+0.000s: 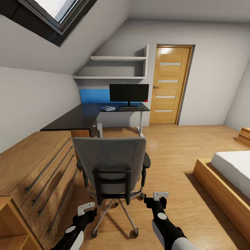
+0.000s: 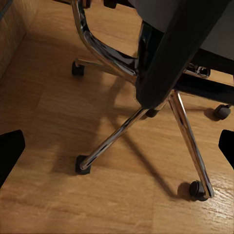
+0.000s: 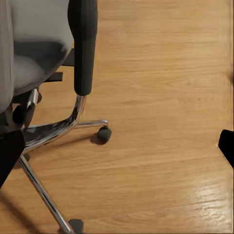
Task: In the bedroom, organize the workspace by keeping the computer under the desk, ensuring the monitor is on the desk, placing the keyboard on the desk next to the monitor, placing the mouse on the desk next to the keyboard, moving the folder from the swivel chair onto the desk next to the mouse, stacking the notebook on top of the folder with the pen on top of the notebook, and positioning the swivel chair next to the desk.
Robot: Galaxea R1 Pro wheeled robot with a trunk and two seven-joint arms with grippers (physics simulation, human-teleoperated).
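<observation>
The grey swivel chair (image 1: 109,159) stands just ahead of me, back turned, so its seat is partly hidden. Its chrome base (image 2: 126,126) and casters are in the left wrist view, and an armrest (image 3: 84,44) in the right wrist view. My left gripper (image 1: 86,207) and right gripper (image 1: 160,195) hang open and empty behind the chair, low on either side. Farther off, the dark desk (image 1: 83,116) carries the black monitor (image 1: 128,93), the keyboard (image 1: 132,108) in front of it, and a blue book-like stack (image 1: 107,108). A small red item (image 1: 146,100) sits at the monitor's right corner.
A wooden dresser (image 1: 31,166) lines the left wall beside the chair. The bed (image 1: 229,173) with its wooden frame is at the right. A wooden door (image 1: 170,85) stands past the desk, and wall shelves (image 1: 118,67) hang above it. Open wood floor lies between chair and bed.
</observation>
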